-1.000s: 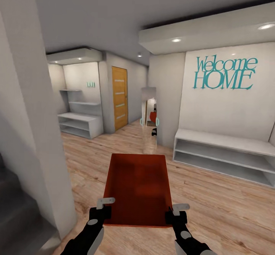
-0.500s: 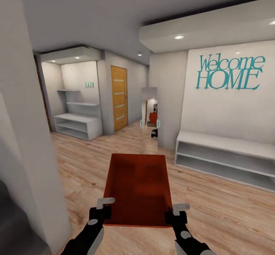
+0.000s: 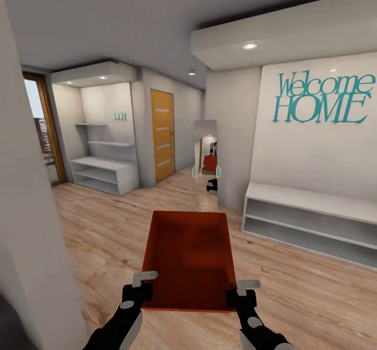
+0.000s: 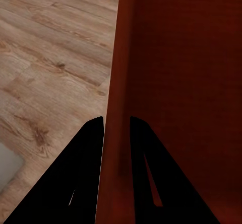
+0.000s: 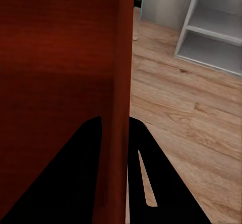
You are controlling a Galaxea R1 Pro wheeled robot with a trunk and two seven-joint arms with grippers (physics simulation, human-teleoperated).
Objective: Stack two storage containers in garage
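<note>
I carry one red-orange storage container [image 3: 188,258] in front of me, held level above a light wood-plank floor. My left gripper [image 3: 137,290] is shut on the container's near left wall [image 4: 117,123], one finger on each side of it. My right gripper [image 3: 242,296] is shut on the near right wall [image 5: 121,108] in the same way. The bin is open on top and looks empty. I am in a hallway with white walls; the garage is out of view.
A white wall corner [image 3: 31,245] stands close on my left. A low white shelf bench [image 3: 309,219] runs along the right wall under "Welcome HOME" lettering [image 3: 322,98]. Ahead are a tall mirror [image 3: 205,164], a wooden door [image 3: 163,134], white shelving [image 3: 102,169] and a glazed door [image 3: 44,130].
The view has shifted as I roll forward: the left wall corner slides toward the edge of the frame and a glazed door comes into sight at the far left. The container stays put in both grippers.
</note>
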